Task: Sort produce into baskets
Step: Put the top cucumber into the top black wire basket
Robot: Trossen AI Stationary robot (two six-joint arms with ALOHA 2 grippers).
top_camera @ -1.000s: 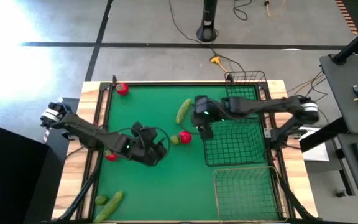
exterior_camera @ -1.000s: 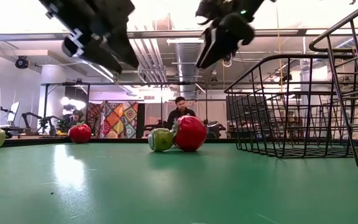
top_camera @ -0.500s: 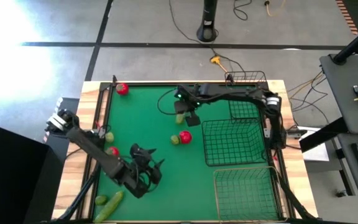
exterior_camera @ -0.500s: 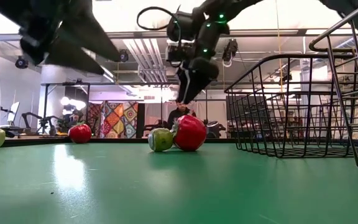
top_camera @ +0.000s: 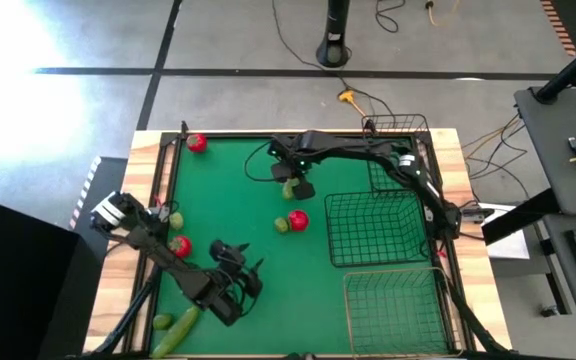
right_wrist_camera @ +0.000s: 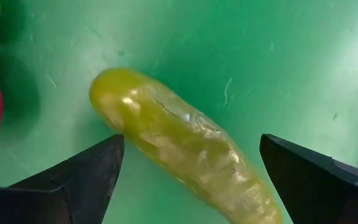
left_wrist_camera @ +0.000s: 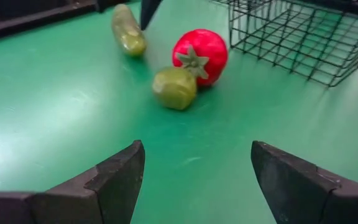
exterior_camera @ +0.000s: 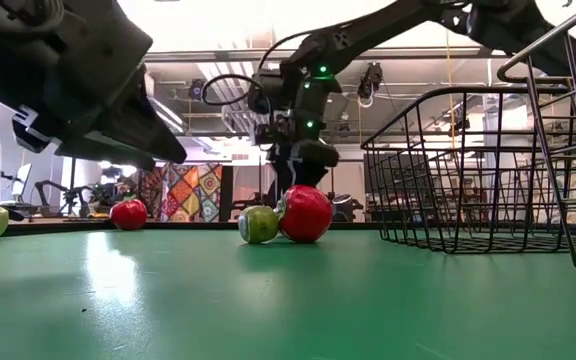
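Now hangs over the cucumber (right_wrist_camera: pixel 179 143) at the table's far middle, having swung there from the big basket's (top_camera: pixel 330 232) far-left corner within the past second: right gripper (top_camera: pixel 293 178), with jaws spread wide and empty, one finger on each side of the cucumber and neither touching it. Likewise drawn back toward the near left: left gripper (left_wrist_camera: pixel 196 158), partly open, holding nothing, parked near the second cucumber (top_camera: pixel 176 332).

Step in hand, by the look of it: picking this cucumber for a basket.

- Lies diagonally between the fingers, so turn the wrist until the pads face its long sides squarely; otherwise likely to roll or squirt out on closing.
- Aim at the middle of its length, not the tapered end.
- Lower until the fingertips almost meet the green mat, then close gently; looks glossy and slippery.
- Mind the red fruit (top_camera: pixel 298 220) and the small green fruit (top_camera: pixel 281 226) touching each other just nearer; keep the fingers off them on the descent.
- Lift straight up before travelling, and clear the basket's rim on the way over.
- Cannot tell which basket suits cucumbers: big basket, narrow basket (top_camera: pixel 400 128) and pale basket (top_camera: pixel 398 275) all appear empty.
- Keep the left arm parked while the right one moves.
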